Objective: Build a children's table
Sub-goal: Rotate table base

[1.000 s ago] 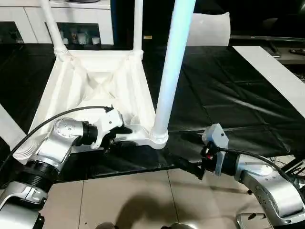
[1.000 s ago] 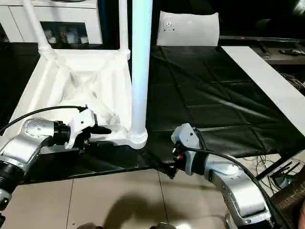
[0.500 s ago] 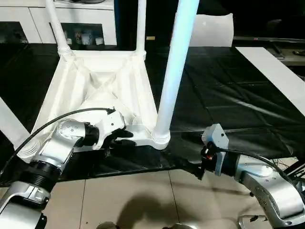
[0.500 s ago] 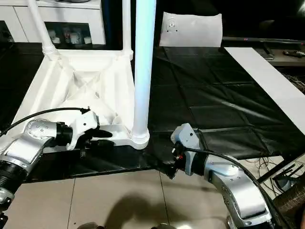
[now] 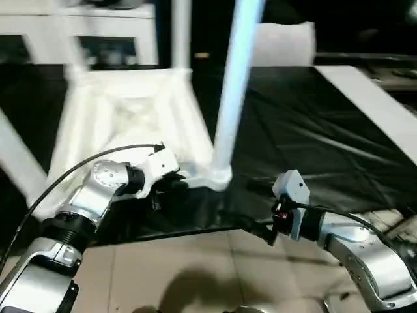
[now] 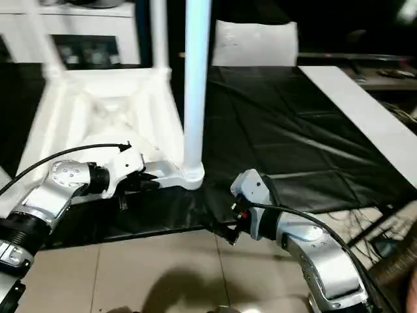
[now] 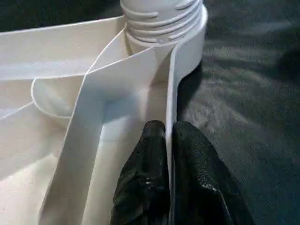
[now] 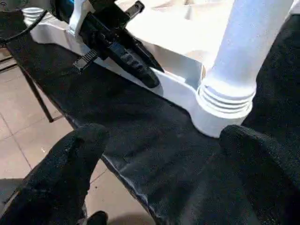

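The children's table lies upside down on a black-covered bench, its ribbed white tabletop [image 5: 130, 111] facing up. White tube legs stand in its corner sockets. The nearest leg [image 5: 233, 85] rises from the near right socket [image 8: 220, 112]. My left gripper [image 7: 168, 126] is shut on the tabletop's thin near rim, one black finger on each side, just short of that socket. It also shows in the head view, left gripper [image 6: 153, 184]. My right gripper [image 8: 164, 136] is open, low by the bench's front edge, right of the socket, holding nothing.
A white cabinet with glass doors [image 5: 111, 45] stands behind the bench. A flat white board [image 5: 371, 98] lies along the right side. A white panel [image 5: 280, 42] leans at the back. Tiled floor [image 5: 195, 267] lies below the bench's front edge.
My left gripper's fingers have closed onto the tabletop's near rim. The head camera has shifted, blurring the picture. The right arm has stayed where it was.
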Available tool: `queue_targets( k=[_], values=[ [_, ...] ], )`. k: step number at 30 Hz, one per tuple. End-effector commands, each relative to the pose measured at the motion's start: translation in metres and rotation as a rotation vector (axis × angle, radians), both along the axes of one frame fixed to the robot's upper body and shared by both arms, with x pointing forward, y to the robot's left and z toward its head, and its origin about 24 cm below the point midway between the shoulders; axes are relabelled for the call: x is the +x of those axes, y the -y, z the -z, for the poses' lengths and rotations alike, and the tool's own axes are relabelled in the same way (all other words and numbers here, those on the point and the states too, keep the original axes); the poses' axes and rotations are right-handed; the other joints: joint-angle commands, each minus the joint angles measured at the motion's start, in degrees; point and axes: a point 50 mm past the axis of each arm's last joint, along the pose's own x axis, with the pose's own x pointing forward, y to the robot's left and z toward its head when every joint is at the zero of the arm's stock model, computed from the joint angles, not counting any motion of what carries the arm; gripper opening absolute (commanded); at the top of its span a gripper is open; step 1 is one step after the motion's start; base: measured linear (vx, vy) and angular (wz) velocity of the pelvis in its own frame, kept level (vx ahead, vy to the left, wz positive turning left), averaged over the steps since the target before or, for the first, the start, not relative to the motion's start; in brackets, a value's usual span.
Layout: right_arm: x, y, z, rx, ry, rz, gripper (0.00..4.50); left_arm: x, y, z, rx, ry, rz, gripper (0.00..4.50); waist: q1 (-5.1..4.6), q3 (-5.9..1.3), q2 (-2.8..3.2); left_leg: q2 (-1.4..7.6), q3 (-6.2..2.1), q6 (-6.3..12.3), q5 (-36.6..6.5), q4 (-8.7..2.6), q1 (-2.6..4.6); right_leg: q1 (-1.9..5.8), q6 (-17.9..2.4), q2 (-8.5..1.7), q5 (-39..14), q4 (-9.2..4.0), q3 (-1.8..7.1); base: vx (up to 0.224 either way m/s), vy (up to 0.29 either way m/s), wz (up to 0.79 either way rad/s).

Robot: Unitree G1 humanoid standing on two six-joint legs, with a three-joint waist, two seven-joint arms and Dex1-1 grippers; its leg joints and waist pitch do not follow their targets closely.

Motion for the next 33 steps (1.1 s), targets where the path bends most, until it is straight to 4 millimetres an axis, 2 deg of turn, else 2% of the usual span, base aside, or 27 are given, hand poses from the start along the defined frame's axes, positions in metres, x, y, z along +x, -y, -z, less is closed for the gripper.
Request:
queue_targets(
  k=[1,2,3,4,6,7,9,12,14,15,16,18,19,20,23,29,30,31,32,33],
  values=[
    [0.003,0.001,-0.002,-0.006,0.016,0.014,4.50,0.012,-0.011,-0.010,-0.021,0.065,-0.130,0.05,0.39,-3.58,0.56,1.42,-0.89,0.42,-13.10,-4.11,-0.04,2.30,-6.10,-5.03,-20.40,-5.66,3.10,0.000,0.000,0.00],
    [0.003,0.001,-0.002,-0.006,0.017,0.014,4.50,0.012,-0.011,-0.011,-0.023,0.066,-0.133,0.02,0.39,-3.58,0.56,1.42,-0.89,0.42,-13.10,-4.11,-0.04,2.30,-6.10,-5.03,-20.40,-5.66,3.10,0.000,0.000,0.00],
    [0.003,0.001,-0.002,-0.005,0.019,0.018,4.50,0.016,-0.013,-0.015,-0.064,0.081,-0.181,0.02,0.46,-3.78,0.55,1.46,-0.78,0.64,-11.78,-3.96,-0.09,2.55,-7.68,-5.03,-16.41,-5.18,3.19,0.000,0.000,0.00],
    [0.003,0.001,-0.001,-0.005,0.019,0.019,4.50,0.017,-0.015,-0.016,-0.077,0.086,-0.196,0.02,0.44,-3.84,0.43,1.44,-0.81,0.85,-10.47,-4.01,-0.39,2.82,-8.27,-5.00,-14.02,-4.88,3.14,0.000,0.000,0.00],
    [0.003,0.000,-0.001,-0.005,0.020,0.020,4.50,0.018,-0.017,-0.017,-0.076,0.095,-0.207,0.02,0.45,-4.08,0.48,1.34,-0.72,1.32,-8.84,-3.78,-0.42,2.96,-8.83,-4.95,-11.18,-4.57,3.18,0.000,0.000,0.00],
    [0.004,0.000,-0.001,-0.004,0.020,0.021,4.50,0.018,-0.020,-0.017,-0.072,0.097,-0.209,0.02,0.45,-4.34,0.45,1.28,-0.67,1.80,-6.90,-3.62,-0.60,3.12,-9.45,-4.89,-7.72,-4.18,3.28,0.000,0.000,0.00],
    [0.004,0.000,-0.001,-0.004,0.021,0.024,4.50,0.018,-0.021,-0.017,-0.073,0.103,-0.207,0.02,0.42,-4.39,0.54,1.32,-0.62,2.43,-5.27,-3.57,-0.69,3.10,-10.44,-4.75,-3.78,-3.79,3.22,0.000,0.000,0.00],
    [0.004,-0.001,0.000,-0.005,0.025,0.032,4.50,0.018,-0.025,-0.018,-0.075,0.115,-0.205,0.02,0.47,-4.25,0.63,1.36,-0.49,2.78,-5.79,-3.57,-0.61,2.99,-10.83,-4.83,-4.26,-3.99,3.18,0.000,0.000,0.00],
    [0.005,-0.001,0.000,-0.002,0.030,0.050,4.50,0.018,-0.028,-0.021,-0.107,0.125,-0.207,0.02,0.52,-4.08,0.62,1.46,-0.47,2.42,-6.86,-3.71,-0.47,2.88,-10.71,-4.92,-6.47,-4.21,3.21,0.000,0.000,0.00],
    [0.006,-0.001,0.001,0.001,0.035,0.068,4.50,0.018,-0.029,-0.025,-0.160,0.126,-0.191,0.31,0.56,-4.01,0.57,1.44,-0.41,2.04,-7.62,-3.72,-0.41,2.86,-10.46,-5.04,-8.17,-4.42,3.26,0.000,0.000,0.00],
    [0.006,-0.001,0.001,0.001,0.035,0.069,4.50,0.018,-0.029,-0.026,-0.162,0.126,-0.191,0.31,0.59,-4.03,0.61,1.45,-0.45,1.86,-7.56,-3.74,-0.45,2.92,-10.46,-5.08,-8.26,-4.33,3.26,0.000,0.000,0.00],
    [0.007,-0.001,0.001,0.007,0.039,0.094,4.50,0.017,-0.030,-0.029,-0.199,0.135,-0.184,0.62,0.58,-4.07,0.70,1.56,-0.45,1.66,-7.66,-3.77,-0.29,2.75,-10.71,-5.05,-7.94,-4.29,3.28,0.000,0.000,0.00],
    [0.008,-0.001,0.001,0.009,0.041,0.101,4.50,0.017,-0.030,-0.030,-0.208,0.138,-0.178,0.65,0.68,-3.98,0.81,1.63,-0.35,1.45,-8.49,-3.76,-0.01,2.47,-11.42,-4.96,-7.48,-4.31,3.31,0.000,0.000,0.00],
    [0.009,-0.001,0.002,0.015,0.044,0.119,4.50,0.016,-0.031,-0.031,-0.216,0.144,-0.178,0.69,0.66,-3.91,0.60,1.63,-0.34,1.37,-8.88,-3.83,-0.05,2.52,-11.36,-4.94,-7.87,-4.37,3.29,0.000,0.000,0.00],
    [0.013,-0.001,0.001,0.043,0.049,0.202,4.50,0.015,-0.035,-0.038,-0.326,0.186,-0.228,1.03,0.97,-3.71,0.75,1.70,-0.37,0.29,-10.22,-3.97,0.11,2.32,-10.69,-5.12,-10.88,-4.39,3.29,0.000,0.000,0.00],
    [0.016,0.003,0.004,0.061,0.023,0.379,4.50,0.010,-0.043,-0.039,-0.455,0.201,-0.410,1.03,1.05,-3.68,0.98,1.74,-0.47,-0.93,-11.42,-4.15,0.23,2.36,-9.89,-5.09,-13.01,-4.46,3.30,0.000,0.000,0.00],
    [0.016,0.004,0.005,0.060,0.016,0.422,4.50,0.006,-0.043,-0.039,-0.484,0.208,-0.459,1.03,1.10,-3.68,1.15,1.66,-0.40,-0.94,-11.37,-4.11,0.33,2.26,-9.47,-4.92,-12.93,-4.48,3.35,0.000,0.000,0.00],
    [0.013,0.005,0.007,0.039,-0.003,0.475,4.50,-0.004,-0.041,-0.037,-0.524,0.222,-0.513,1.03,0.98,-3.63,1.64,2.07,-0.61,-1.50,-11.63,-4.30,0.19,2.41,-9.94,-5.11,-12.20,-4.18,3.37,0.000,0.000,0.00],
    [0.012,0.004,0.008,0.032,-0.003,0.486,4.50,-0.009,-0.039,-0.035,-0.535,0.221,-0.535,1.03,0.93,-3.55,1.33,2.02,-0.57,-1.30,-11.69,-4.34,0.11,2.38,-10.03,-5.09,-12.36,-4.50,3.30,0.000,0.000,0.00],
    [0.010,0.003,0.009,0.024,-0.005,0.499,4.50,-0.020,-0.033,-0.033,-0.558,0.230,-0.581,1.03,0.84,-3.59,1.39,2.04,-0.54,-1.40,-12.19,-4.30,0.07,2.44,-10.15,-5.02,-12.55,-4.36,3.30,0.000,0.000,0.00]
  ],
)
